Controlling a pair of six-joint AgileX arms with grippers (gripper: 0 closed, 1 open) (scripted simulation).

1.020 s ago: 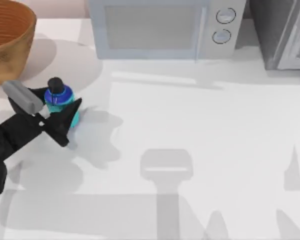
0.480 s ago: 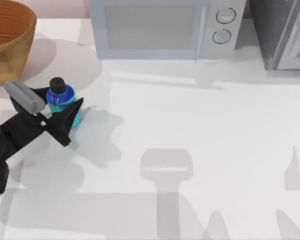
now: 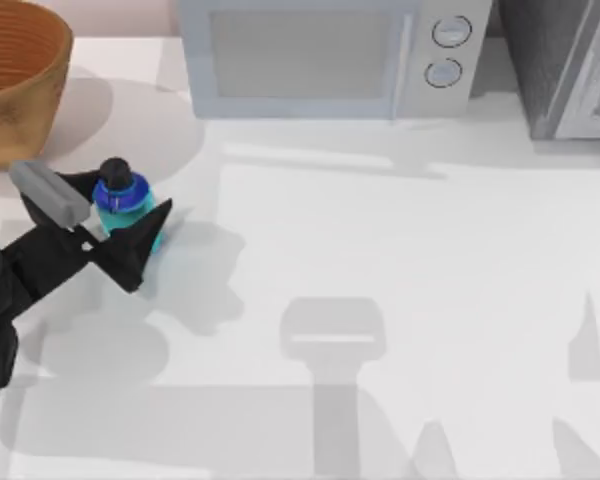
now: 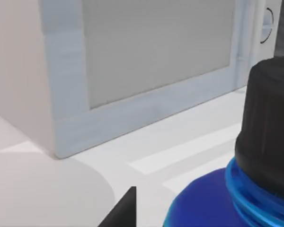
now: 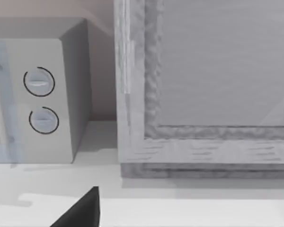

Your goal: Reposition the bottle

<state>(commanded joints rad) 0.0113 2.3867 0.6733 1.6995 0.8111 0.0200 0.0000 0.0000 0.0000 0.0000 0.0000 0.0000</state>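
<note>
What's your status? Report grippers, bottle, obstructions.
Left gripper closed around bottle, table's left. Bottle upright beside basket. Microwave behind, apart.

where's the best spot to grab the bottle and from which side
Grip the bottle around its cyan body, below the blue shoulder ring, coming in level from the table's left. It stands upright, and the round black cap is narrow and likely to slip. The left gripper already straddles the body there.
</note>
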